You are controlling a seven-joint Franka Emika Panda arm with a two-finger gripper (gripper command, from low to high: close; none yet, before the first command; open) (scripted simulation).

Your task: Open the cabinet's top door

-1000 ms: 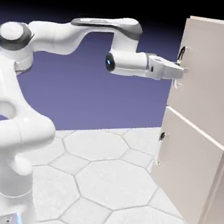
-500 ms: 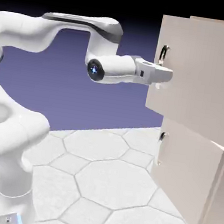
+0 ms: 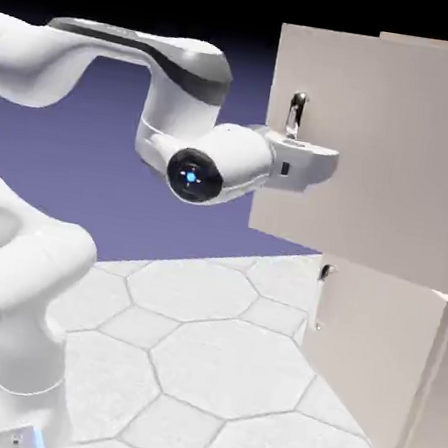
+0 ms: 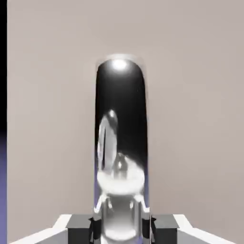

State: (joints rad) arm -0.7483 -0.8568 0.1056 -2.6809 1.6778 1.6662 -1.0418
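High on the tall beige box cabinet (image 3: pixel 407 245), the partly swung flat beige top door (image 3: pixel 381 150) is being drawn outward, its curved dark-metal bar handle (image 4: pixel 121 128) pinched by the white two-finger gripper (image 3: pixel 299 166); further arcing pull is judged necessary.

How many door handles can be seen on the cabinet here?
2. The top door's handle sits near its swung-out edge, with the gripper at it; the lower door's handle is near that door's upper left corner.
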